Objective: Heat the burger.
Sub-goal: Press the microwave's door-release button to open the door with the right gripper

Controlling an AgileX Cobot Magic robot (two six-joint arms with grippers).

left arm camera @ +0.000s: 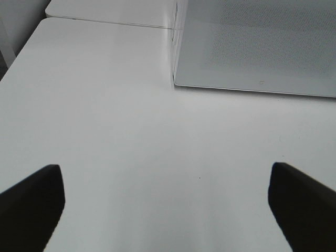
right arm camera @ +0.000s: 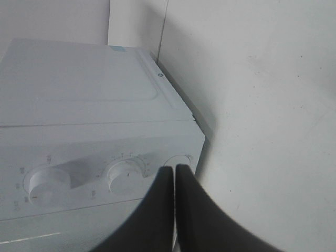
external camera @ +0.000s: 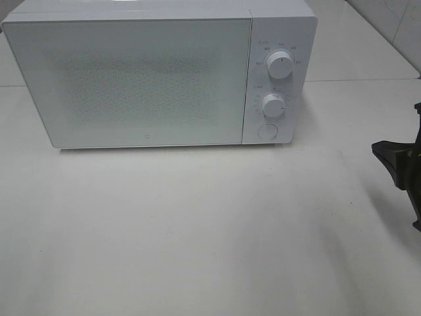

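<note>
One white microwave oven [external camera: 131,79], door shut, stands on the white table [external camera: 197,237]. Its control panel, on the right side, carries two knobs, upper [external camera: 279,66] and lower [external camera: 273,105], with a round button [external camera: 266,131] beneath.
Left claw [left arm camera: 164,176]: fingers spread wide over bare table, near the door's lower corner.
Right claw [right arm camera: 174,176]: fingers pressed together, pinching nothing (off to the oven's right, pointing toward the panel).
Burger: whereabouts cannot be told.

microwave [external camera: 158,72]: glossy white door, speckled | table [external camera: 197,230]: smooth matt white
</note>
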